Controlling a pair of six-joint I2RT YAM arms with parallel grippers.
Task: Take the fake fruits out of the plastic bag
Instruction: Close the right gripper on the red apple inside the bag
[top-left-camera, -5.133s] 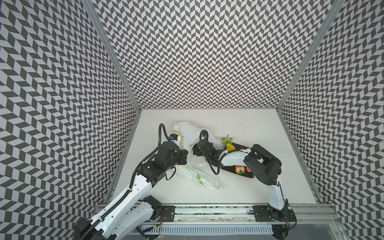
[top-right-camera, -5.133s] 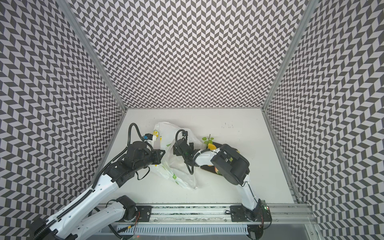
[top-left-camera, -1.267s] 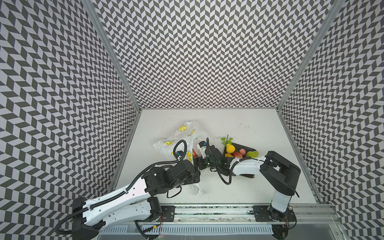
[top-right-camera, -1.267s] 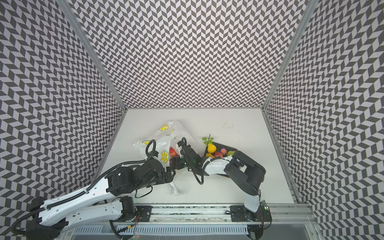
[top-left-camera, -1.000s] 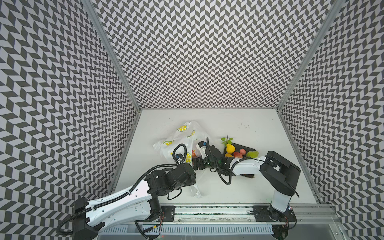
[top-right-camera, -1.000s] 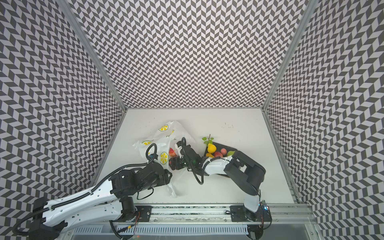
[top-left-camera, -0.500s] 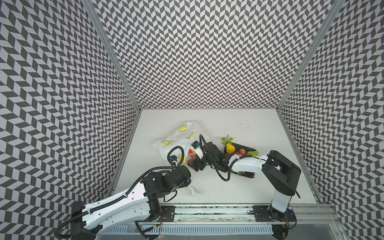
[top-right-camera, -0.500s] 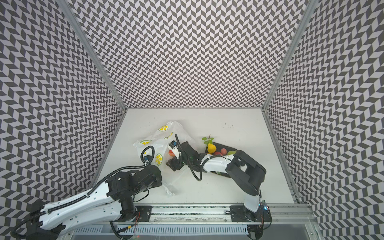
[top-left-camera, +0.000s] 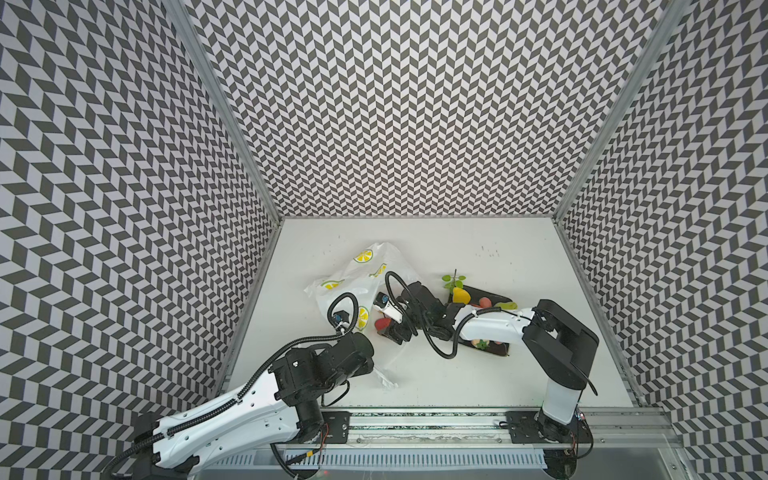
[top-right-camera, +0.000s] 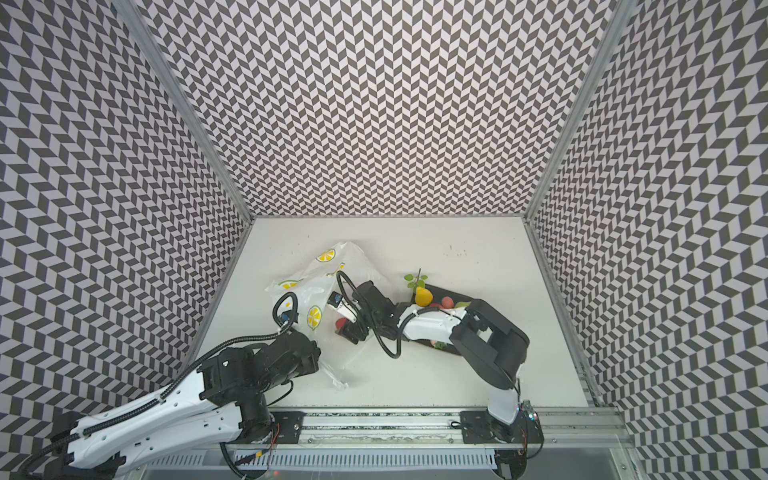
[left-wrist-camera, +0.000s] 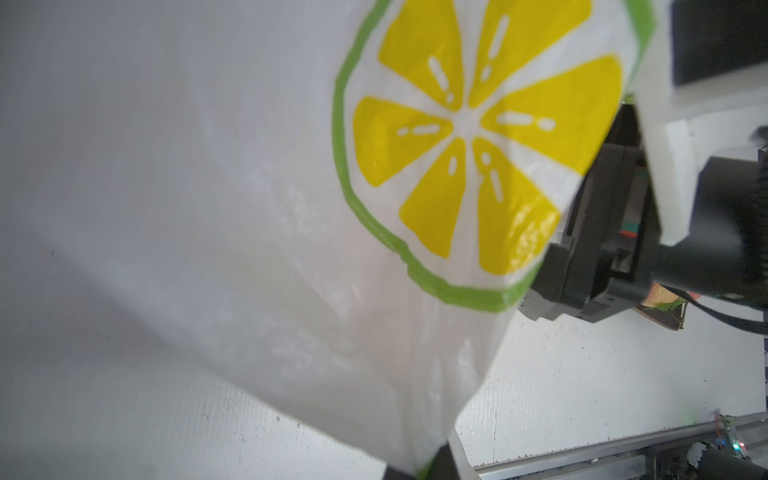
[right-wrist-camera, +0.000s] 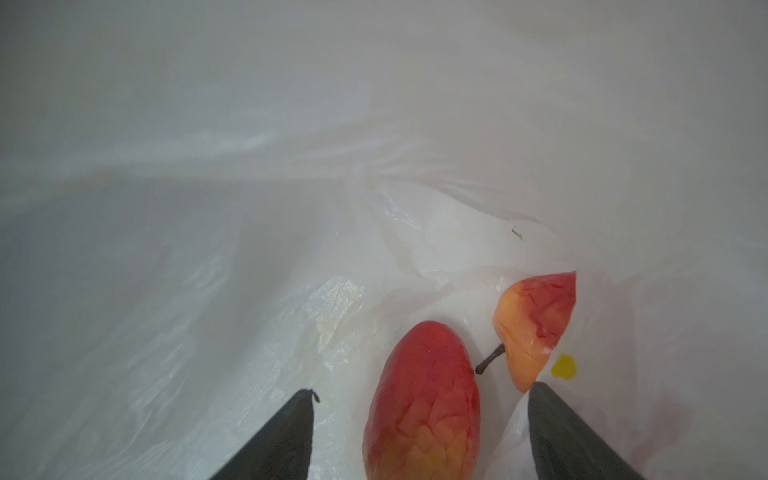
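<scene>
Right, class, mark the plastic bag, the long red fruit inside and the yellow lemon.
plastic bag (top-left-camera: 384, 259), in a top view: upper panel
long red fruit (right-wrist-camera: 424, 399), right wrist view: middle
yellow lemon (top-left-camera: 460, 296), in a top view: body

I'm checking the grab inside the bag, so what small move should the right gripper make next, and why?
Probably close the right gripper on the red fruit. Its jaws stand open with that fruit lying between them inside the plastic bag, which the left gripper pinches by an edge.
</scene>
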